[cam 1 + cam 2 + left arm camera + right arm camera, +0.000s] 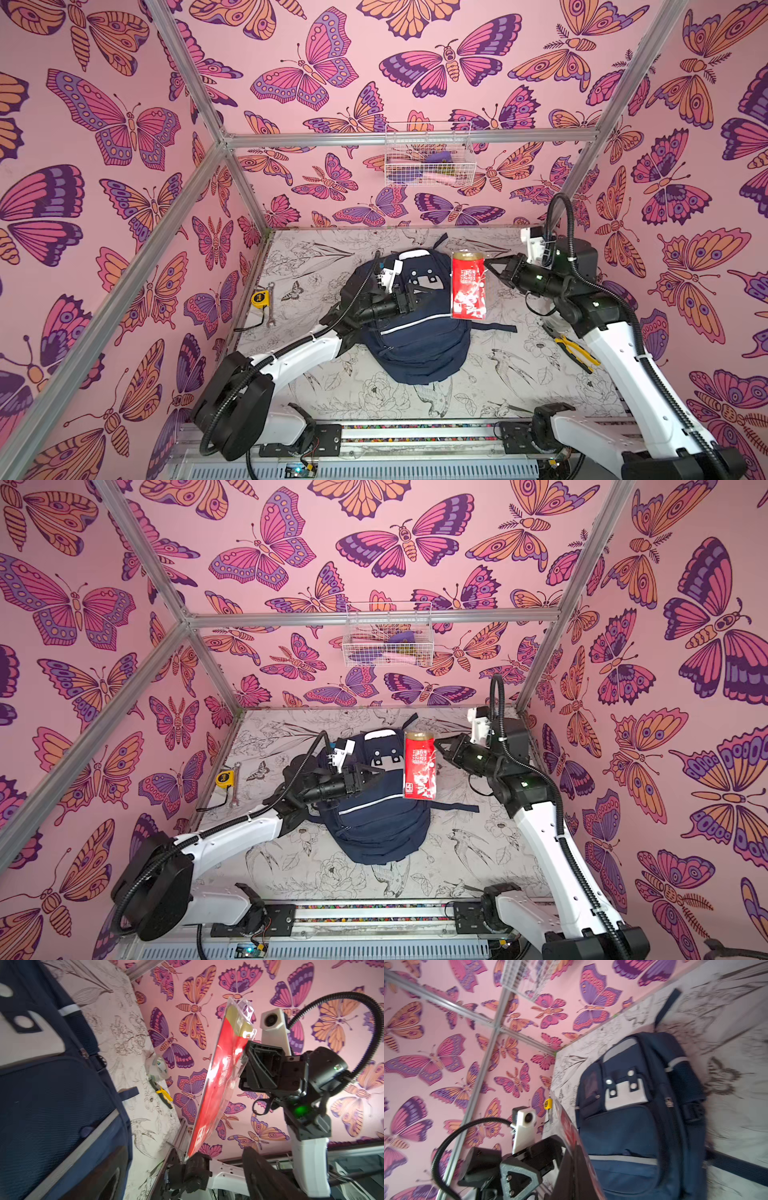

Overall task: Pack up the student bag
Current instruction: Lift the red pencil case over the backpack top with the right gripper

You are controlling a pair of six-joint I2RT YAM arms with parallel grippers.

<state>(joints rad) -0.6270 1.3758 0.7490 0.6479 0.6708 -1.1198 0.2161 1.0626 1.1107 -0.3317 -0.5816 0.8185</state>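
The student bag (pixel 415 349) (pixel 374 833) lies flat in the middle of the table, navy with thin white stripes and a white patch; both wrist views show it too (pixel 52 1095) (pixel 633 1126). My right gripper (pixel 489 264) (pixel 439 744) (pixel 571 1167) is shut on the right edge of a flat red packet in a clear sleeve (pixel 467 286) (pixel 419 766) (pixel 218 1088). It holds the packet in the air over the bag's right side. My left gripper (pixel 428 293) (pixel 380 771) (pixel 184 1154) hovers open above the bag, pointing at the packet's left edge, empty.
A yellow tape measure (pixel 260 298) and a wrench (pixel 270 305) lie at the table's left edge. Yellow-handled pliers (pixel 575 349) (pixel 163 1095) and a roll of clear tape (pixel 159 1068) lie on the right. A white wire basket (pixel 428 153) hangs on the back wall.
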